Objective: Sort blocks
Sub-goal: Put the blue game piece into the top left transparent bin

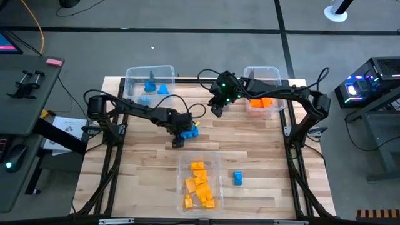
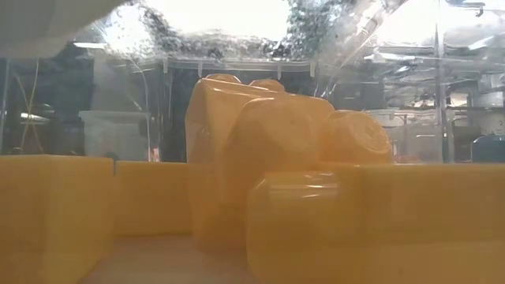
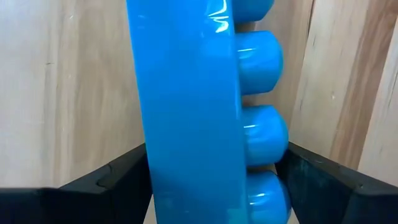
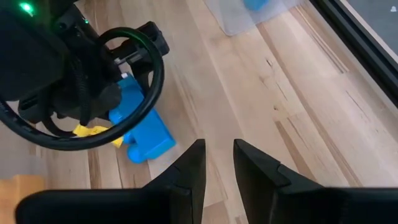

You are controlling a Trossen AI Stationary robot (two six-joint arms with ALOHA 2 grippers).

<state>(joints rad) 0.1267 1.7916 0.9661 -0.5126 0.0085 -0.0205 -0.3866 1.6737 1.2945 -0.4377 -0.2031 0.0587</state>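
My left pincer [image 1: 182, 132] is low at mid-desk [image 1: 144, 169], pinching a blue block [image 3: 186, 112] between its fingers [image 3: 311, 180]. A yellow piece [image 4: 93, 131] lies just beside it. My right pincer [image 4: 217, 163] hangs above the desk near the far edge, fingers nearly pressed together, a narrow gap between them, nothing in it. Orange blocks [image 1: 261, 103] sit in the far right bin [image 1: 275, 74], blue ones [image 1: 153, 87] in the far left bin [image 1: 134, 74], yellow-orange ones [image 1: 199, 184] in the near bin [image 1: 215, 156]. One blue block [image 1: 237, 178] lies loose beside that near bin. Low view: yellow-orange blocks [image 2: 268, 158] fill it, probably seen through that bin's wall.
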